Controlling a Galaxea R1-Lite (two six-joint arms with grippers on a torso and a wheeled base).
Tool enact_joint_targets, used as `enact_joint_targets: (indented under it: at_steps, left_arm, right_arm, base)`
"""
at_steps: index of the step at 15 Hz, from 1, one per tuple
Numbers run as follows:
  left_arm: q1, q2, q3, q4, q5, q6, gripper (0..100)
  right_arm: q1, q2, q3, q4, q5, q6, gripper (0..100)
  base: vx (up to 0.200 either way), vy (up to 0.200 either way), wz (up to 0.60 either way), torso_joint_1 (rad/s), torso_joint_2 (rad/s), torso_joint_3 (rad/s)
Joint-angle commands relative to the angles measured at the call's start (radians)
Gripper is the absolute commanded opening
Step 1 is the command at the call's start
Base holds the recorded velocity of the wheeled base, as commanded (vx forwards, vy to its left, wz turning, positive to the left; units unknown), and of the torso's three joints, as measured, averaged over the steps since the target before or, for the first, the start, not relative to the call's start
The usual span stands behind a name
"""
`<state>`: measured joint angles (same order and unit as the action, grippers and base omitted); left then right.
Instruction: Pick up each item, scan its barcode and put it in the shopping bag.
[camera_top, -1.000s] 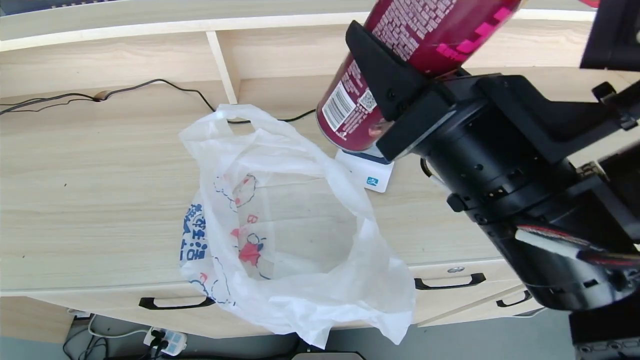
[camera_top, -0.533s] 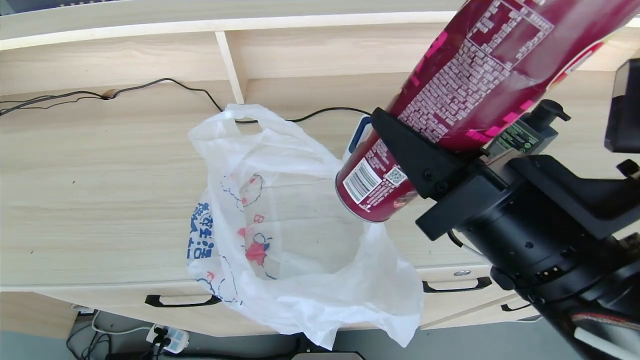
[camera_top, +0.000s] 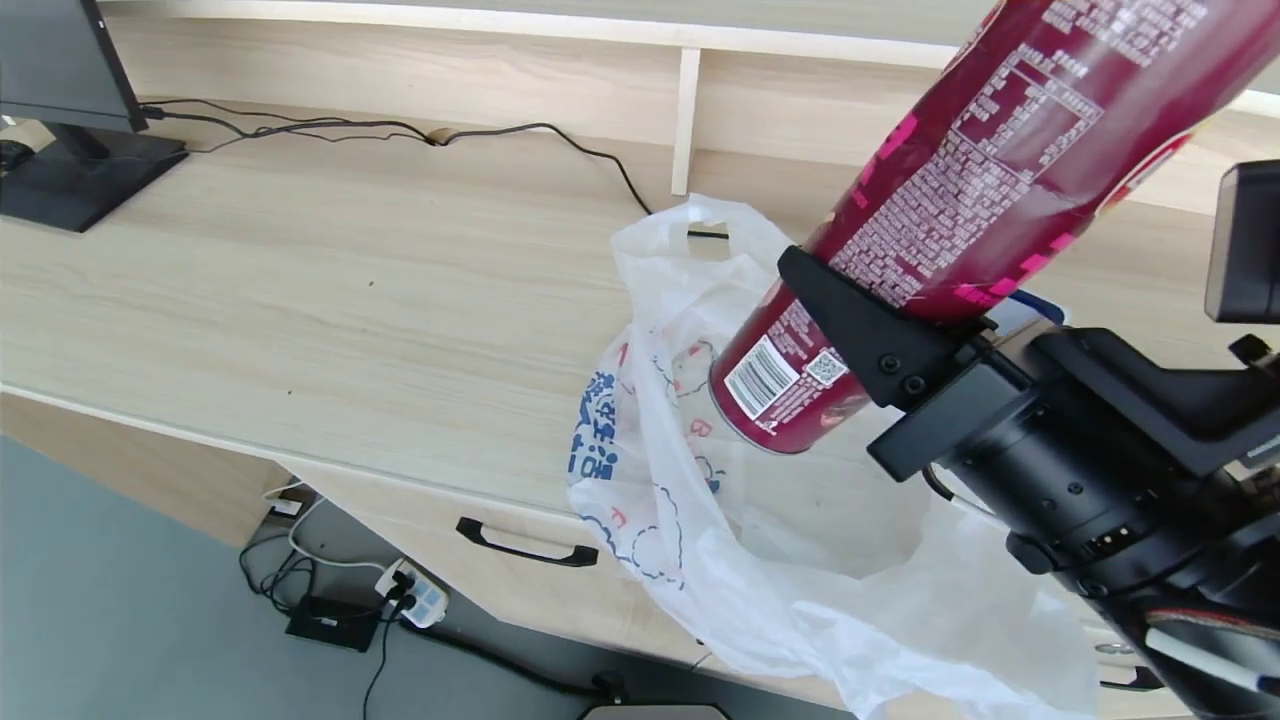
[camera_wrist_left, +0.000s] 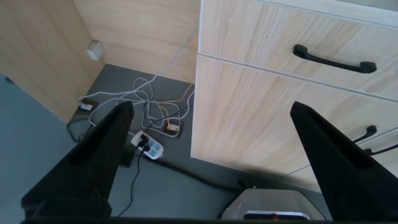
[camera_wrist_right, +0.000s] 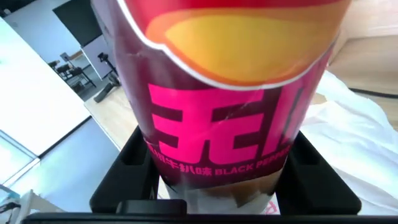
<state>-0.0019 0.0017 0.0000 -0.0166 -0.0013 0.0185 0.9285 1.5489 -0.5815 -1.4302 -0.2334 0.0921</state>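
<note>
The canister (camera_top: 1000, 170) is dark red with pink blocks, fine white print and 1 white barcode panel with black bars. In the right wrist view it carries large magenta characters and a yellow-orange band edged in white. The shopping bag (camera_top: 660, 330) is translucent white, printed with blue characters and red-and-blue cartoon outlines. The counter (camera_top: 350, 300) is pale wood grain. The right gripper (camera_wrist_right: 225, 171), the drawer handle (camera_top: 522, 543) and the cables (camera_top: 330, 124) are black.
</note>
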Motion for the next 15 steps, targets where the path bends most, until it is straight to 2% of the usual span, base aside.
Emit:
enact_joint_targets:
  at_steps: [1,4,6,8,10,15]
  left_arm:
    - [0.0,0.0,0.0,0.0,0.0,0.0,100]
    - [0.0,0.0,0.0,-0.002,0.0,0.0,100]
    - [0.0,0.0,0.0,-0.002,0.0,0.0,100]
    - [0.0,0.0,0.0,0.0,0.0,0.0,100]
    - [0.0,0.0,0.0,-0.002,0.0,0.0,100]
    - [0.0,0.0,0.0,0.0,0.0,0.0,100]
  right_arm:
    - [-0.017,0.053,-0.035,-0.022,0.036,0.032,0]
    - [-0.06,0.142,-0.07,-0.047,0.106,0.058,0]
    - [-0.076,0.158,-0.054,-0.047,0.106,0.055,0]
    - [-0.148,0.186,-0.043,-0.049,0.123,0.003,0]
    - [-0.203,0.211,-0.069,-0.056,0.187,-0.054,0]
    - [-0.201,0.211,-0.021,-0.056,0.207,-0.089,0]
  base:
    - [0.0,0.0,0.0,0.0,0.0,0.0]
    - [0.0,0.0,0.0,0.0,0.0,0.0]
    - [0.0,0.0,0.0,0.0,0.0,0.0]
    - [0.0,0.0,0.0,0.0,0.0,0.0]
    - [0.0,0.0,0.0,0.0,0.0,0.0]
    - [0.0,0.0,0.0,0.0,0.0,0.0]
